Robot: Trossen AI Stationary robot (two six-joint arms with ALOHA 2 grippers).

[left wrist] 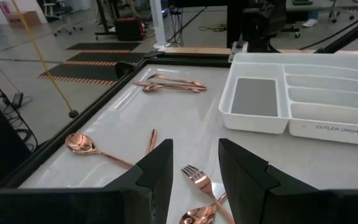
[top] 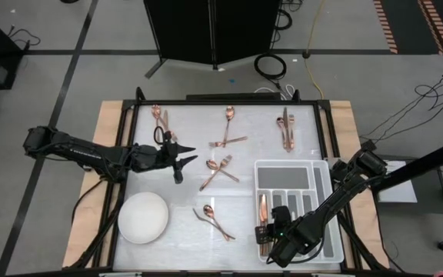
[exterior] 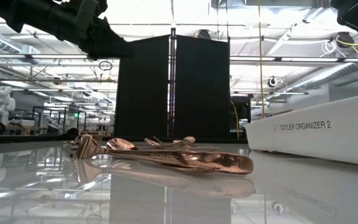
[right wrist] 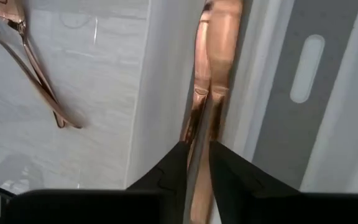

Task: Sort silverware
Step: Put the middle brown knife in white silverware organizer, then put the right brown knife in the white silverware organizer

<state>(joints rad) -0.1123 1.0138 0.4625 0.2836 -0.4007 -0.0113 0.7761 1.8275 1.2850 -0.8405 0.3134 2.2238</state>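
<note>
Right gripper [right wrist: 196,163]: low over the near end of the tray's leftmost long slot; its two dark fingers stand narrowly apart with the handle of a copper knife [right wrist: 211,68] between them. Whether they still pinch it cannot be told.
Knives: two, side by side, flat, smooth and mirror-bright, lying lengthwise in that slot.
Tray [top: 323,175]: one, white plastic with grey floors; one wide compartment across the far end and long narrow slots below it. Its side wall reads "CUTLER ORGANIZER 2".
Left gripper [top: 188,153]: held above the table's middle left, jaws moderately apart and holding nothing; its fingers [left wrist: 156,173] are dark, blocky and wedge-shaped.
Silverware below it: a fork [left wrist: 201,182] and a spoon bowl [left wrist: 194,217] cross just beneath the fingers.
Silverware on the table: five loose groups, all slim rose-gold pieces with a polished shine. Far left pair [top: 160,118]; far middle spoon and fork [top: 228,131]; far right cluster [top: 286,128]; middle crossed pieces [top: 219,171]; near spoon and another slim piece [top: 214,219]. An exact piece count cannot be made out.
Bowl [top: 143,218]: one, round, white, matte, at the near left corner.
Table [top: 198,108]: one, glossy white top that mirrors the pieces, black rim, pale wood border.
</note>
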